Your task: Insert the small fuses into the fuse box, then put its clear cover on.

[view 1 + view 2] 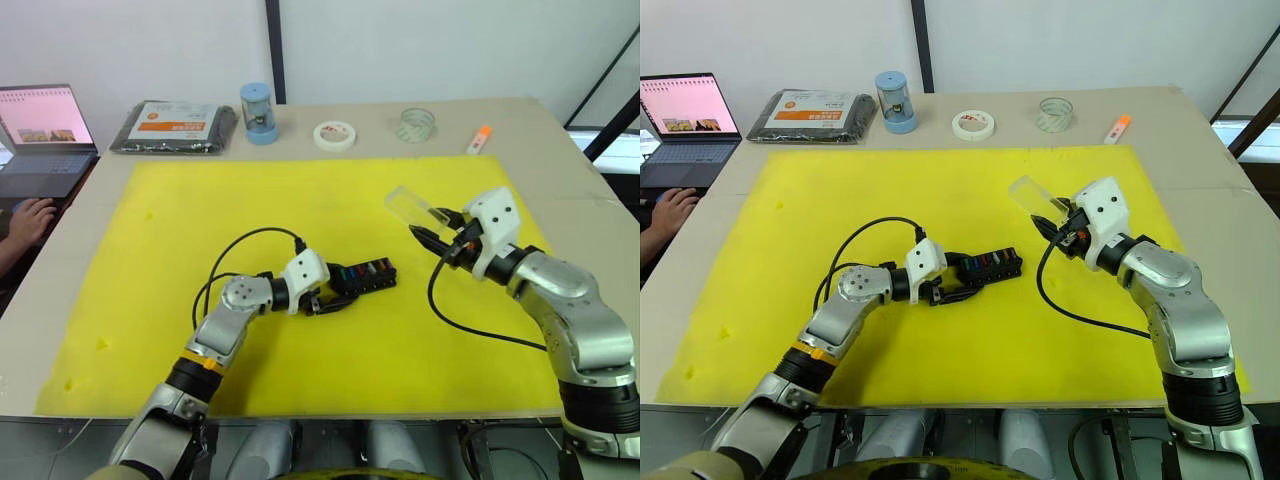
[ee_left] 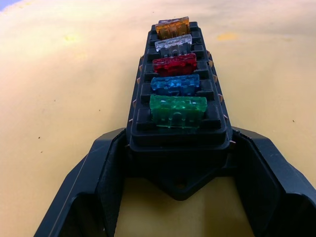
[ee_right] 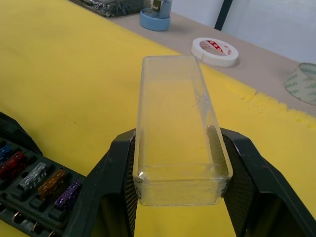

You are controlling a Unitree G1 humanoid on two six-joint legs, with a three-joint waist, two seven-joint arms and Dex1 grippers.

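Observation:
The black fuse box [image 1: 366,274] lies on the yellow mat [image 1: 150,260] near the middle. Small fuses stand in its slots: green [image 2: 177,109], blue [image 2: 175,84], red [image 2: 174,64], clear [image 2: 173,44] and amber [image 2: 173,27] in one row, and a purple one [image 3: 68,193] at the box's end. My left gripper [image 1: 335,292] is closing on the box's left end, its fingers [image 2: 106,168] at both sides. To the right, my right gripper [image 1: 432,225] holds the clear cover [image 3: 175,113] in the air above the mat, shut on its near end.
Along the table's back edge sit a black packet with an orange label [image 1: 175,125], a blue-based jar [image 1: 258,112], a white tape roll [image 1: 334,135], a clear tape roll [image 1: 415,124] and an orange-capped stick [image 1: 480,139]. A laptop [image 1: 40,135] and a person's hand [image 1: 28,220] are at far left.

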